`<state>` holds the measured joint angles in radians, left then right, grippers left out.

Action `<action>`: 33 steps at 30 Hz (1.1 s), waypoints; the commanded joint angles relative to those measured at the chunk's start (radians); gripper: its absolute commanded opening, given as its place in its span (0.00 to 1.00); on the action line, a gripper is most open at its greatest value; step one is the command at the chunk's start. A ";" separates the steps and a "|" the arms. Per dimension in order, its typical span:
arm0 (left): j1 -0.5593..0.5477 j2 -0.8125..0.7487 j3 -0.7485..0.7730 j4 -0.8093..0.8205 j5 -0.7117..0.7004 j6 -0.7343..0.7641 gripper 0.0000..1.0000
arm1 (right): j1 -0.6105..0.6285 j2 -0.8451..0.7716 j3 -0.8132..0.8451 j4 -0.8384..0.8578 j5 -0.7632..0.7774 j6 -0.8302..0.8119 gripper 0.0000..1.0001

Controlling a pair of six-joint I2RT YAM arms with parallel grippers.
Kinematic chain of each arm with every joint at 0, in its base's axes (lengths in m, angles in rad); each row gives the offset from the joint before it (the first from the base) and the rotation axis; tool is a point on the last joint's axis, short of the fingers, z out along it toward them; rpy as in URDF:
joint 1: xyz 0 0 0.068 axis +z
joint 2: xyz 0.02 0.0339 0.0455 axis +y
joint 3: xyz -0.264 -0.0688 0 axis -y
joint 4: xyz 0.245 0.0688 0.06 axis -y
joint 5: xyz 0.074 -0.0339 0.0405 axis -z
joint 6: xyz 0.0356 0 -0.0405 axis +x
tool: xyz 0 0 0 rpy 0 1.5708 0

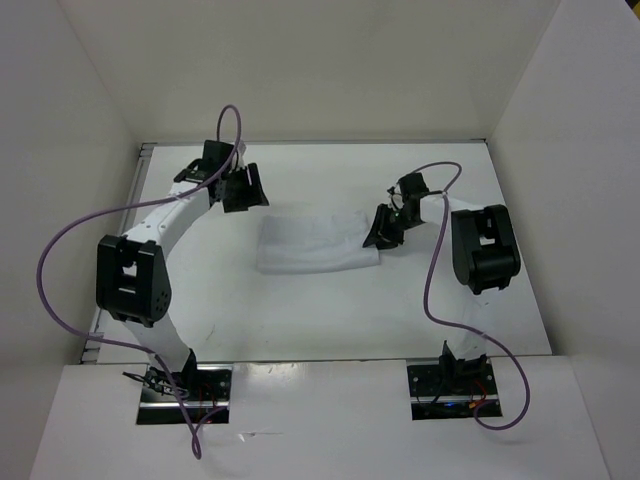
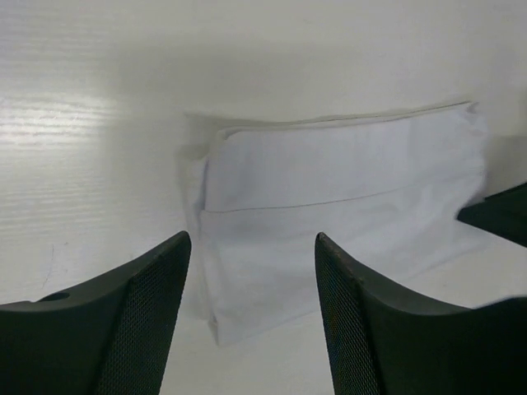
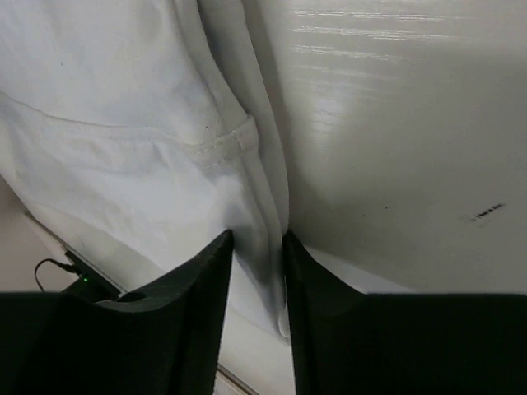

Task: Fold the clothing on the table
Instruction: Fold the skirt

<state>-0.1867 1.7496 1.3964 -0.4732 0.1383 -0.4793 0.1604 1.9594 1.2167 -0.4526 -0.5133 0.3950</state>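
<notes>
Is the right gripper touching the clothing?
Touching. In the right wrist view, the right gripper has an edge of the clothing wedged between its fingers, filling the gap.

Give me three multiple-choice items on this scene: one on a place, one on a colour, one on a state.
1. Where is the right gripper?
A. above the clothing's middle
B. at the clothing's left edge
C. at the clothing's right edge

2. What colour is the clothing?
A. white
B. purple
C. black

3. How is the left gripper?
A. shut on the clothing
B. open, holding nothing
C. shut, empty

Answers: 1 C, its fingers stand either side of that edge; 2 A, plain white fabric; 3 B, a wide empty gap shows between its fingers.
</notes>
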 commanded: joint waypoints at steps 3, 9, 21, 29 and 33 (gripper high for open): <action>-0.019 -0.052 0.033 0.008 0.115 -0.028 0.69 | -0.004 0.058 -0.043 0.032 -0.045 -0.008 0.22; -0.098 0.022 -0.014 0.096 0.290 -0.027 0.68 | -0.004 0.049 -0.043 0.022 -0.028 0.013 0.00; -0.266 0.180 -0.013 0.061 0.392 0.048 0.18 | -0.004 0.015 -0.011 -0.017 -0.010 0.013 0.00; -0.349 0.281 0.023 0.070 0.392 0.027 0.00 | -0.004 0.015 -0.011 -0.017 0.001 0.013 0.00; -0.359 0.327 0.032 0.048 0.370 0.027 0.00 | -0.004 0.015 -0.011 -0.017 0.010 0.013 0.00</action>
<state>-0.5346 2.0464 1.3914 -0.4171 0.5030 -0.4503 0.1570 1.9884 1.1973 -0.4400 -0.5781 0.4259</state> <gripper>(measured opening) 0.008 0.020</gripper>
